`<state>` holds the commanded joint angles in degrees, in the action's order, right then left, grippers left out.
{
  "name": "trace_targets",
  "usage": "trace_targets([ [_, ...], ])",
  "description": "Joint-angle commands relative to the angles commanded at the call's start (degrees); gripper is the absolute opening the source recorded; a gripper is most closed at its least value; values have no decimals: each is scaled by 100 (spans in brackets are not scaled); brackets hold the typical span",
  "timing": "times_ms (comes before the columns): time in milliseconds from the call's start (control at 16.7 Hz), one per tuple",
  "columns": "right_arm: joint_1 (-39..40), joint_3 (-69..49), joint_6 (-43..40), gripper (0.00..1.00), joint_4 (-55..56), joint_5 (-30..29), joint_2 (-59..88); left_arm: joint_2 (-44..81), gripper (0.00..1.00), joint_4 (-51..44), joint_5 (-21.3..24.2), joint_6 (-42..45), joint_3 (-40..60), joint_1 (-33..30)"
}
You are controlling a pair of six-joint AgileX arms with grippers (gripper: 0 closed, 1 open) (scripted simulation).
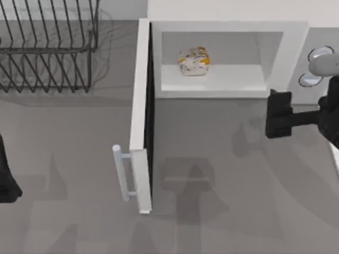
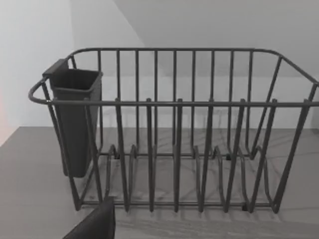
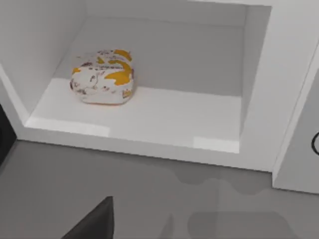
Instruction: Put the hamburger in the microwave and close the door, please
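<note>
Cream-and-orange lumpy hamburger (image 1: pixel 194 61) rests inside the white boxy microwave (image 1: pixel 228 32); its tall white door (image 1: pixel 142 121) stands open. Right gripper (image 1: pixel 276 114) is clear; jaw state indeterminable. Left arm parked.

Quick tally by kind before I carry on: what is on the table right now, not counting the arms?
Hamburger, inside the cavity: 1
Microwave, with its door swung open: 1
Black wire rack: 1
Dark cup hung on the rack: 1
Total: 4
</note>
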<state>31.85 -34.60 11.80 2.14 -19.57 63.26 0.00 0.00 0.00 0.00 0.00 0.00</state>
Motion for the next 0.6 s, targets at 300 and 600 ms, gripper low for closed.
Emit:
trace_targets([
  [300,-1603,1295,-227,100,-36,197,-3317,0,100,0,0,0,0,0],
  [600,-2858,2836,-812,100,-127,1219,-5565,0,100,0,0,0,0,0],
])
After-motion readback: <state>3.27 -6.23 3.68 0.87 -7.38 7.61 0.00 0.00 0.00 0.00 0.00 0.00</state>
